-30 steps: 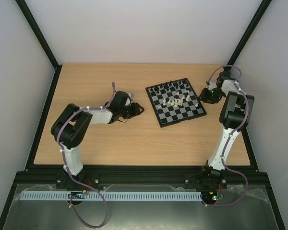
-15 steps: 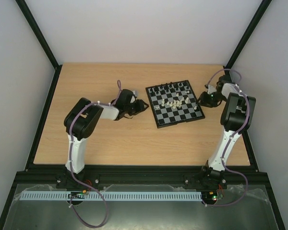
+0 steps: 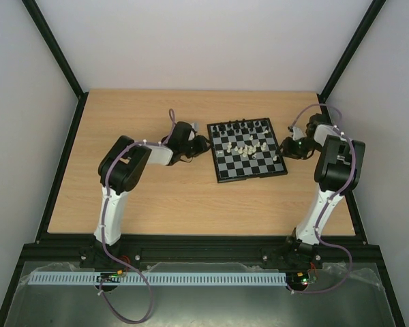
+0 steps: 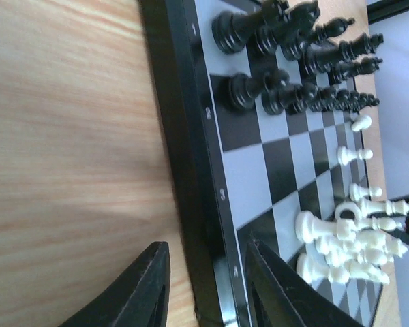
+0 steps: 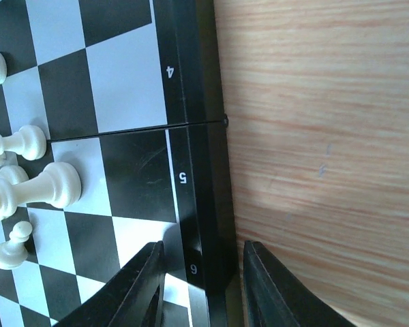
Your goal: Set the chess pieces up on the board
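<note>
We see the board (image 3: 249, 176) lying flat on the wooden table (image 3: 157, 197), right of centre, with an arm reaching in at each side edge. The left gripper (image 3: 203, 144) is low at the board's left edge. In its wrist view its jaws stand apart and straddle the black border (image 4: 184, 136), with one finger (image 4: 146, 289) over bare wood and the other (image 4: 276, 289) over the squares near the number 4. We cannot tell whether either finger presses on the board. The right gripper (image 3: 286, 146) meets the opposite edge the same way. Its jaws are parted around the border (image 5: 191, 88) near the numbers 5 and 6, one finger (image 5: 140, 289) above the squares and one (image 5: 273, 289) above the table, and the board's edge is gripped between them. The black pieces (image 3: 242, 126) stand upright in two rows along the far side of the board, on the ranks marked 1 and 2 in the left wrist view (image 4: 279, 41). The cream-white pieces (image 3: 249, 146) are bunched in a loose cluster near the middle of the board, most of them standing upright, and a few reach towards the right edge (image 5: 34, 187).
</note>
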You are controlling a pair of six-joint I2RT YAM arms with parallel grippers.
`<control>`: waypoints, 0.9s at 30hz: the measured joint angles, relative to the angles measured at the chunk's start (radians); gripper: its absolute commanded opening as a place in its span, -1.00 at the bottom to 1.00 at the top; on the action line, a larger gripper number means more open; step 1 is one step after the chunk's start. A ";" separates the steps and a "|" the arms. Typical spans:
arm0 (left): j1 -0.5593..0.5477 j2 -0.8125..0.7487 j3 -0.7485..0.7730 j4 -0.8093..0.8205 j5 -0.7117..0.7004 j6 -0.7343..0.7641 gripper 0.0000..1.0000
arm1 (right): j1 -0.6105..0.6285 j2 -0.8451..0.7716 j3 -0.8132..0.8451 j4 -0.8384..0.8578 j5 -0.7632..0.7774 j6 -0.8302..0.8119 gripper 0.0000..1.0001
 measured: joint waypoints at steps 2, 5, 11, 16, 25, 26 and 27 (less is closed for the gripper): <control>0.001 0.015 0.024 -0.010 -0.007 0.003 -0.42 | 0.000 -0.009 -0.016 -0.001 -0.006 -0.010 -0.33; 0.002 0.026 0.039 -0.018 -0.011 0.006 -0.47 | 0.000 -0.014 -0.027 -0.001 -0.011 -0.018 -0.34; 0.002 0.039 0.067 -0.044 -0.020 0.027 -0.52 | 0.005 -0.030 -0.052 -0.001 -0.017 -0.034 -0.40; 0.003 0.050 0.092 -0.064 -0.022 0.050 -0.58 | 0.015 -0.046 -0.074 -0.001 -0.018 -0.043 -0.41; 0.015 0.039 0.072 -0.053 -0.031 0.080 -0.76 | 0.053 -0.084 -0.113 -0.021 0.013 -0.058 -0.42; 0.016 0.031 0.060 -0.046 -0.037 0.085 -0.77 | 0.061 -0.088 -0.116 -0.027 0.021 -0.059 -0.42; 0.016 0.022 0.048 -0.043 -0.044 0.088 -0.78 | 0.070 -0.092 -0.119 -0.032 0.028 -0.061 -0.41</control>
